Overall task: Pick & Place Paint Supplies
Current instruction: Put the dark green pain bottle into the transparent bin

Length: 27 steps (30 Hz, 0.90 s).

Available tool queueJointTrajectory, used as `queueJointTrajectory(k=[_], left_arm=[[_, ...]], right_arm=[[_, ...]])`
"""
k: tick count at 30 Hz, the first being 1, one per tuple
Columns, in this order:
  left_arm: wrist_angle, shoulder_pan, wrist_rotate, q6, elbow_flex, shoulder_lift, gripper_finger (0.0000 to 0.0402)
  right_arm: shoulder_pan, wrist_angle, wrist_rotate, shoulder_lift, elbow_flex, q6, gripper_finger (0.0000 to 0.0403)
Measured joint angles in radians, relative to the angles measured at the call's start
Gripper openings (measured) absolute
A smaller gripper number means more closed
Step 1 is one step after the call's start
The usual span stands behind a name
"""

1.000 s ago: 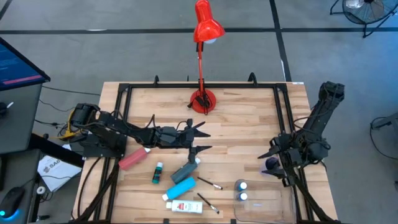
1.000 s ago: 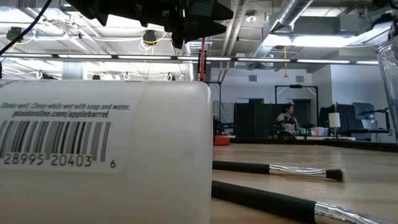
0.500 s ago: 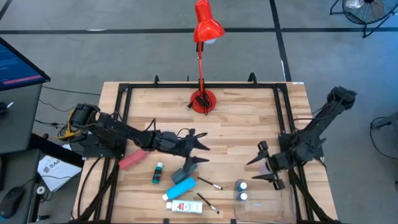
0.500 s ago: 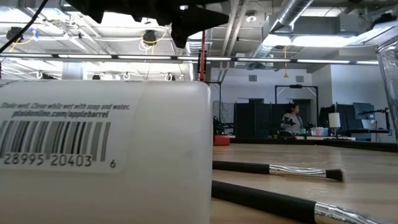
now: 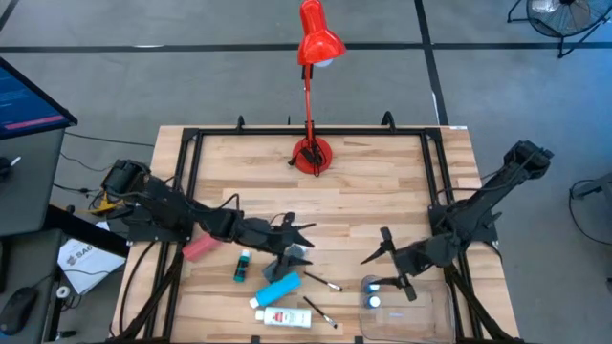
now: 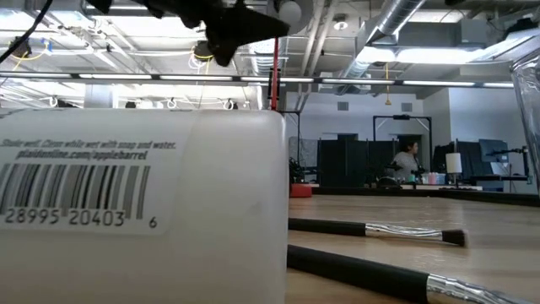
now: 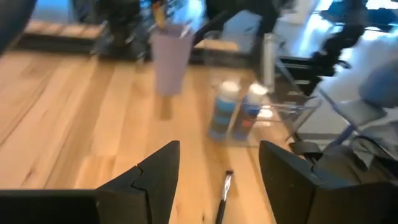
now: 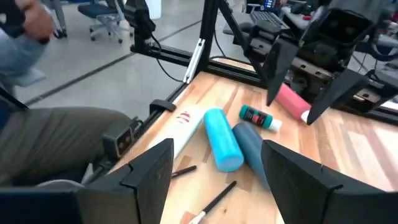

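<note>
1. Table [image 5: 382, 191]: desk lamp [image 5: 312, 153] stands at the far edge, about centre.
2. Left gripper [image 5: 298, 240]: left of centre, directly over a tube [image 5: 285, 261].
3. Near-left cluster: one tube [image 5: 202, 246] farthest left; small bottle [image 5: 243, 265] to its right; then the tube under the left gripper, with another tube [image 5: 277, 289] just nearer; flat tube [image 5: 280, 316] nearest the front edge.
4. Brushes: one paintbrush [image 5: 322, 280] right of the cluster; another paintbrush [image 5: 319, 312] nearer the front.
5. Tray [image 5: 426, 311]: near-right corner; two bottles [image 5: 371, 293] inside at its left end.
6. Right gripper [image 5: 386, 267]: above the tray's far-left part, one finger over the far bottle.
</note>
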Motion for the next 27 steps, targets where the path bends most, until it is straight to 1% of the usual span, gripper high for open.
queueJointTrajectory(k=[4, 6, 7, 9, 13, 17, 22, 27], left_arm=[[-0.238, -0.064, -0.142, -0.160, 0.015, -0.054, 0.0176], [-0.314, -0.101, -0.205, -0.247, 0.016, -0.080, 0.0164], [-0.340, -0.117, -0.223, -0.295, 0.018, -0.089, 0.0158], [-0.402, -0.152, -0.220, -0.411, 0.019, -0.099, 0.0146], [-0.518, -0.203, -0.091, -0.678, 0.019, -0.104, 0.0132], [-0.606, -0.230, 0.044, -0.907, 0.022, -0.106, 0.0128], [-0.754, -0.224, 0.201, -1.105, 0.054, -0.106, 0.0129], [-0.906, -0.211, 0.321, -1.251, 0.081, -0.107, 0.0129]], right_arm=[[-0.002, -0.005, 0.000, 0.004, 0.002, -0.032, 0.0235], [-0.012, -0.012, -0.002, 0.003, 0.002, -0.033, 0.0235], [-0.015, -0.014, -0.002, 0.003, 0.002, -0.033, 0.0235], [-0.022, -0.016, -0.001, -0.003, 0.002, -0.034, 0.0235], [-0.041, -0.019, -0.001, -0.002, 0.003, -0.036, 0.0235], [-0.056, -0.036, -0.001, -0.002, 0.003, -0.023, 0.0235], [-0.059, -0.036, 0.000, -0.002, 0.003, -0.006, 0.0235], [-0.059, -0.036, 0.000, -0.002, 0.003, -0.006, 0.0235]])
